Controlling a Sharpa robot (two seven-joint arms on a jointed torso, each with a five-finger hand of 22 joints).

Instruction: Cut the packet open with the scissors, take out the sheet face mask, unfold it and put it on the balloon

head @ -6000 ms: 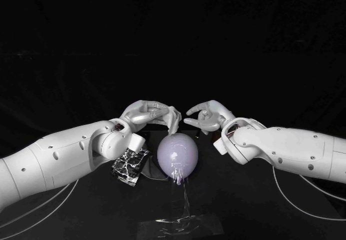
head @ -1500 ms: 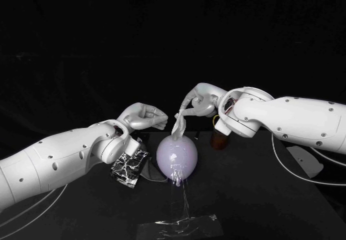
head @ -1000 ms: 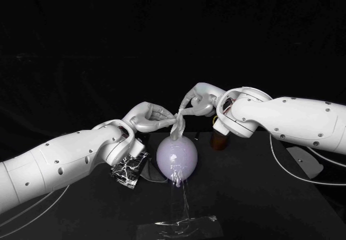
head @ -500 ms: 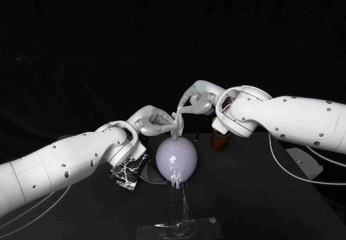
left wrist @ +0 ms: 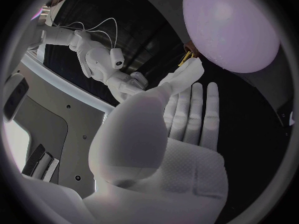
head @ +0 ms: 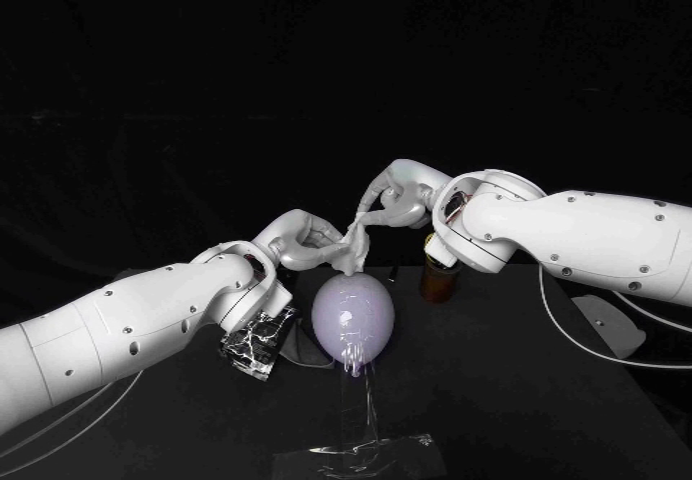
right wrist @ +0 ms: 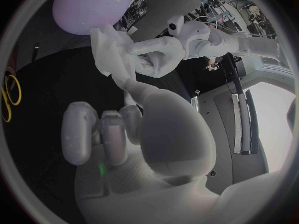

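A lilac balloon (head: 353, 318) stands upright mid-table, also in the left wrist view (left wrist: 230, 25) and the right wrist view (right wrist: 90, 5). Just above its top hangs the folded white sheet mask (head: 351, 248) (left wrist: 185, 78) (right wrist: 107, 49). My right hand (head: 392, 203) (right wrist: 118, 134) pinches the mask's upper end. From the other side my left hand (head: 307, 240) (left wrist: 174, 139) holds the mask's edge between its fingertips (right wrist: 138, 58). The cut black-and-white packet (head: 257, 340) lies left of the balloon, partly behind my left arm. Yellow scissor handles (right wrist: 7, 97) stick up out of a brown cup.
A strip of clear film (head: 353, 455) lies near the table's front edge, with a thin shiny trail running up to the balloon. A brown object (head: 437, 282) stands behind the balloon's right side. A pale flat thing (head: 613, 325) lies under my right arm.
My left hand has uncurled and moved down to take hold of the hanging mask. The right hand has taken hold of the mask above the balloon and risen.
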